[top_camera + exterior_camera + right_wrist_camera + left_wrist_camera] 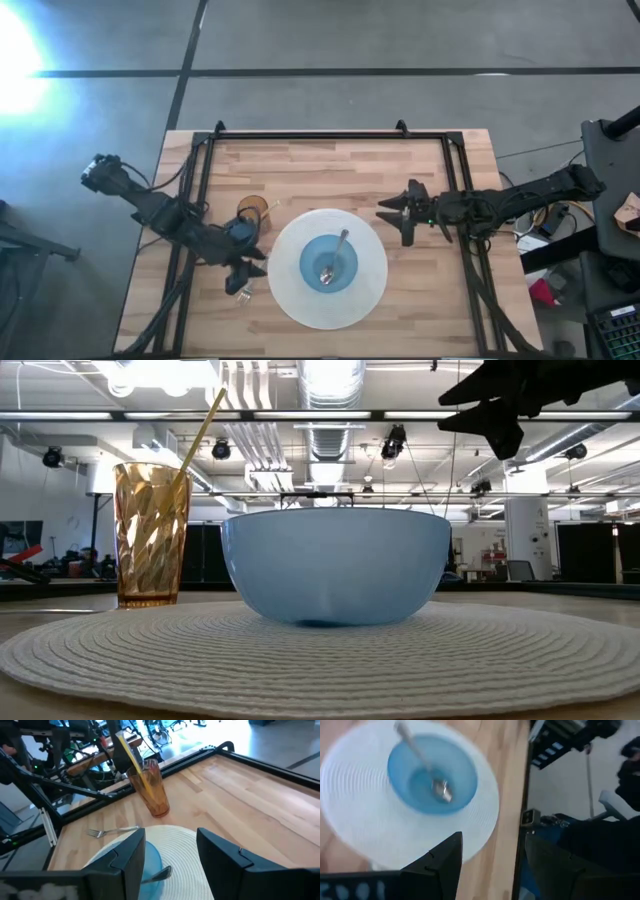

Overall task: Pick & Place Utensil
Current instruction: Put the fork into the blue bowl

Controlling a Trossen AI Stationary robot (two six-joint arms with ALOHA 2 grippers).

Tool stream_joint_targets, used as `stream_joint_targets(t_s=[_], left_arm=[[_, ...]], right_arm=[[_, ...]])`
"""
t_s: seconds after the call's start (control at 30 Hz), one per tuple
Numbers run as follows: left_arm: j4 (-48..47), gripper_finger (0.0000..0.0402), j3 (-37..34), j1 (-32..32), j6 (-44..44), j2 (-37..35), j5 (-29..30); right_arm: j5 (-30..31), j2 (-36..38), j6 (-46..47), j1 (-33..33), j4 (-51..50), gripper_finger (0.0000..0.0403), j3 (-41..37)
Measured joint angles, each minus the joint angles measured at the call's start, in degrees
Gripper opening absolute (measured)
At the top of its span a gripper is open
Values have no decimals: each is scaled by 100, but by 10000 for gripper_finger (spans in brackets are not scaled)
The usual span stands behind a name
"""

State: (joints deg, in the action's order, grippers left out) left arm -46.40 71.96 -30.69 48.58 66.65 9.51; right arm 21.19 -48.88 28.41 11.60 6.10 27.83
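Spoon [333,259]: lies in the blue bowl [328,265] on the white placemat [370,290] — placing looks done.
Fork [112,830]: on the table beside the mat, untouched.
Left gripper [247,270]: spread, empty, by the mat's edge.
Right gripper [392,213]: spread, empty — raised off the mat.

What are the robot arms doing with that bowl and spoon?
They are setting a place at a wooden table. A spoon already lies in the blue bowl, which sits on a round white placemat. A fork lies on the wood beside the mat, near an amber glass with a yellow straw. The left gripper hovers open by the mat's left edge; the right gripper hangs open above the right side. Neither holds anything.
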Motion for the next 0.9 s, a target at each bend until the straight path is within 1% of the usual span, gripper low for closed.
stream_joint_targets(t_s=[0.2,0.43,0.7,0.8,0.9], left_arm=[[-593,209,-13,-301,1210,129,-32],[-619,209,-292,-642,2319,295,-52],[-590,209,-902,-894,3874,330,-170],[-376,209,-1123,-1006,4105,335,-198],[-20,209,-1340,-1089,4108,339,-200]], right_arm=[[0,13,-82,-1,-12,175,0],[0,11,-211,-1,-12,174,1],[-2,11,-267,-1,-8,166,0],[-3,11,-305,-1,-8,168,0],[-4,11,-313,-3,-8,169,0]])
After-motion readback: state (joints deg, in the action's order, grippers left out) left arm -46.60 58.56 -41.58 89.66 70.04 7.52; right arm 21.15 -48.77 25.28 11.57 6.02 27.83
